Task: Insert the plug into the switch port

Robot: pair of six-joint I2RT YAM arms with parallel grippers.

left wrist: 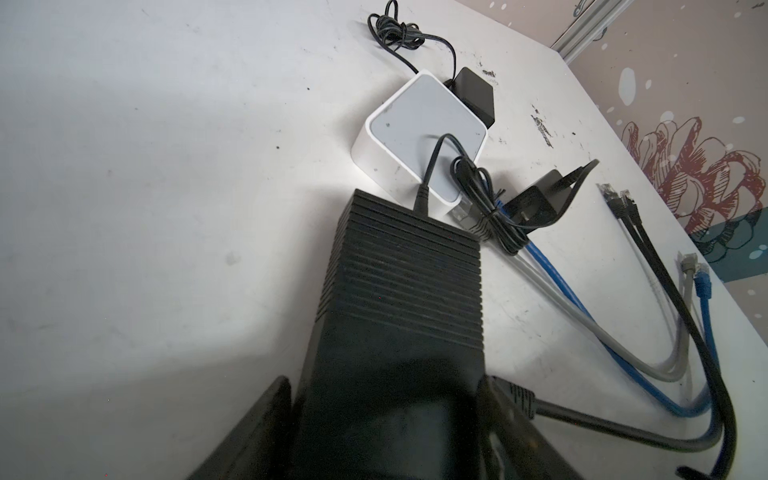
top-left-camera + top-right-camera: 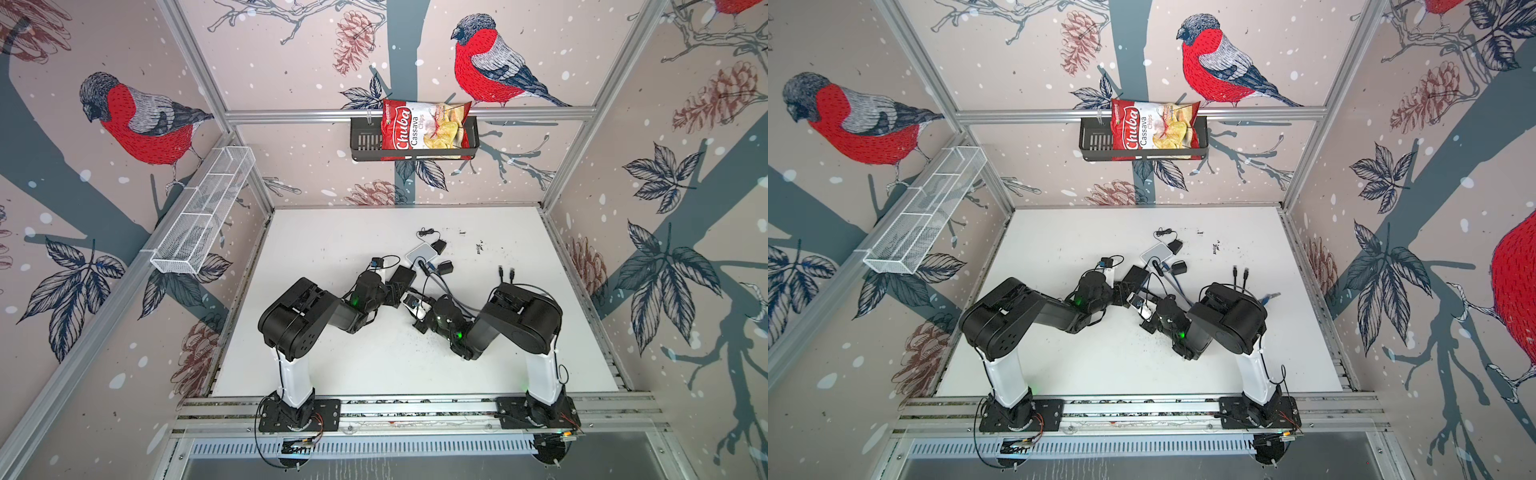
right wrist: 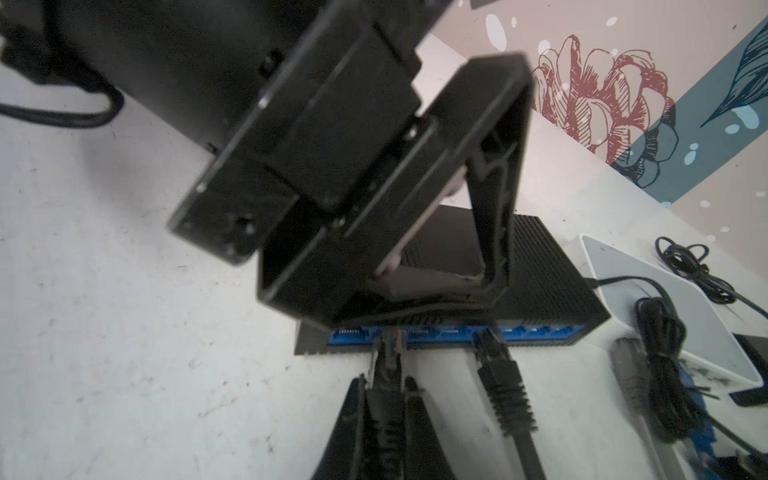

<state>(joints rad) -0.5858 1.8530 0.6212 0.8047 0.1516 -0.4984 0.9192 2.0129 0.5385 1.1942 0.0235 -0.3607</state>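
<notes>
Black unit at the middle of the table (image 2: 332,232), what is it? — DESK

The switch (image 2: 402,277), ribbed on top. It lies flat with its row of blue ports (image 3: 536,332) facing the right arm. — PHOTOGRAPHER

Who has hold of it? — DESK

The left gripper (image 1: 386,411). Its jaws stand wide and straddle the switch, a finger (image 1: 266,419) close against each long side, gripping it. — PHOTOGRAPHER

And the plug? — DESK

The plug (image 3: 388,353) is black, pinched by its boot in the right gripper (image 3: 385,383), whose jaws are closed tight on it. Its tip is at the mouth of a port toward the end of the row away from the white box (image 3: 665,299). How deep it sits cannot be told, since the left gripper shades that spot. — PHOTOGRAPHER

Anything else plugged in? — DESK

A second plug (image 3: 494,353), also black, sits in a port further along the row, nearer the white box. A thin cord (image 1: 432,166) leaves the switch's far end and loops over that box, which lies just beyond. — PHOTOGRAPHER

What about the clutter? — DESK

One adapter (image 1: 598,97) touches the box's far corner. Another (image 1: 540,203) lies beside it with a bundled cord. Blue and grey cables (image 1: 561,282) trail across the table, and two free black ends (image 2: 507,272) rest apart near the right arm. — PHOTOGRAPHER
</notes>
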